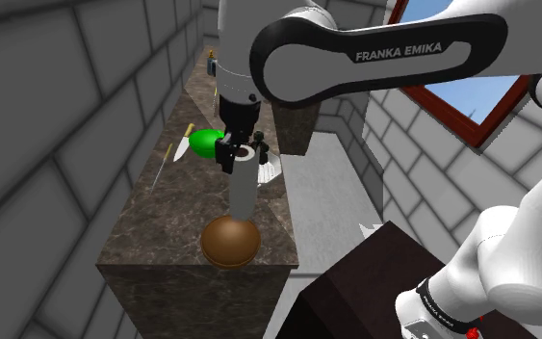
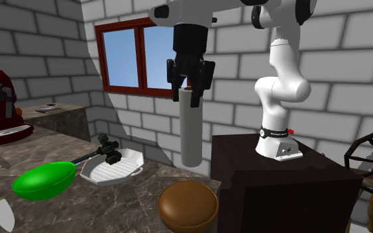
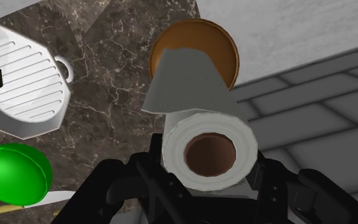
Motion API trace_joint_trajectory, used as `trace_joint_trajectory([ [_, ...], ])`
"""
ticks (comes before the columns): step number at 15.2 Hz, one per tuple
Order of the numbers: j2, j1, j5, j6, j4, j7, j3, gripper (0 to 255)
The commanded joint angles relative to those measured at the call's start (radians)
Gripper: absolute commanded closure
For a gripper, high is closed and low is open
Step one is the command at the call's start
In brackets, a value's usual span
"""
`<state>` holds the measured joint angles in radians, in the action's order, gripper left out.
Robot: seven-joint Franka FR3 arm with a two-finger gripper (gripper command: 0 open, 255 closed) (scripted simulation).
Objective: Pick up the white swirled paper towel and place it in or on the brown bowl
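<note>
Now, with the gripper [image 1: 243, 154] pinching the paper towel roll [image 1: 244, 193] at its top, lower it straight into the brown bowl [image 1: 230, 243] beneath before releasing.

A kitchen: veined stone counter [image 2: 105, 206], green pan [image 2: 44, 180], ridged white dish [image 2: 112, 169].

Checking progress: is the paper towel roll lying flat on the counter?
No, the paper towel roll hangs upright in the air, clasped at its top end by the gripper.
</note>
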<state>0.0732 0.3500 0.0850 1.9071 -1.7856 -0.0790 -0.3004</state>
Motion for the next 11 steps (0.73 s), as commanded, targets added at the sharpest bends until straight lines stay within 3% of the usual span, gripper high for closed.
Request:
trace_joint_trajectory([
  [1,0.005,0.0,0.002,0.028,-0.023,-0.002,0.001,255],
  [11,0.033,0.0,0.017,0.156,-0.125,-0.017,0.002,255],
])
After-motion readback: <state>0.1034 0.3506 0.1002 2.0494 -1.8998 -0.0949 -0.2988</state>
